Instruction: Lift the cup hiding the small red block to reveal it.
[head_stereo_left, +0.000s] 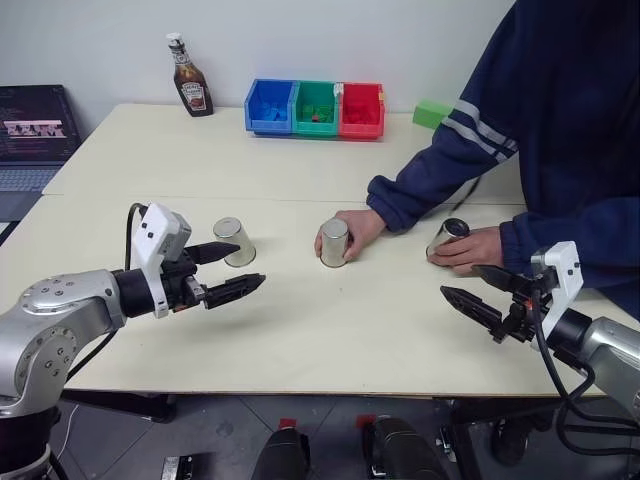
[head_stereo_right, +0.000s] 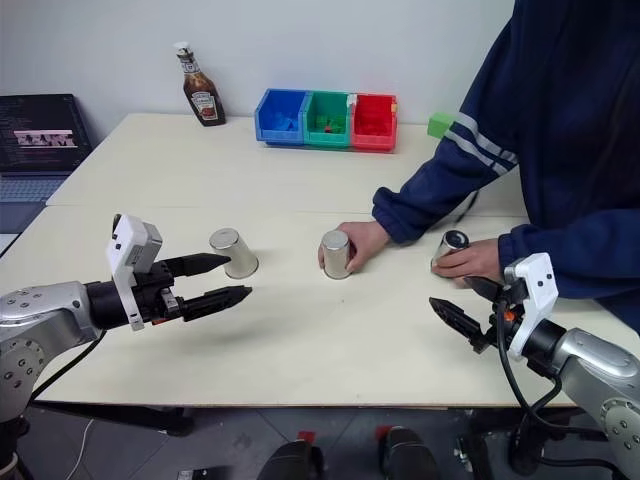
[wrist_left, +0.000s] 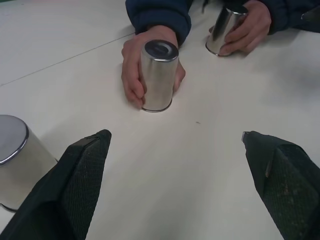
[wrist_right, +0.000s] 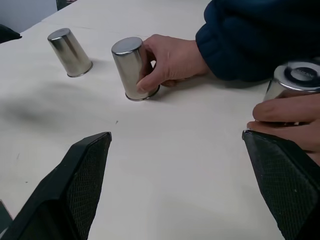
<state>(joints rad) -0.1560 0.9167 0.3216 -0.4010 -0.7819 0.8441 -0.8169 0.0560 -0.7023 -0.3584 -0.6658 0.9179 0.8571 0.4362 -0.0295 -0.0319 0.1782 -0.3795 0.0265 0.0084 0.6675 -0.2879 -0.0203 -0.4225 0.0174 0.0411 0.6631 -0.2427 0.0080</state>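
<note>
Three small shiny silver metal cups are standing upside down in a row on the pale table (head_stereo_left: 300, 330): the left cup (head_stereo_left: 234, 241) alone, the middle cup (head_stereo_left: 334, 242) and the right cup (head_stereo_left: 448, 237) each under a person's hand (head_stereo_left: 352, 232). The left gripper (head_stereo_left: 232, 270) and right gripper (head_stereo_left: 478, 293) are hovering with fingers spread wide, holding nothing. No red block is visible.
</note>
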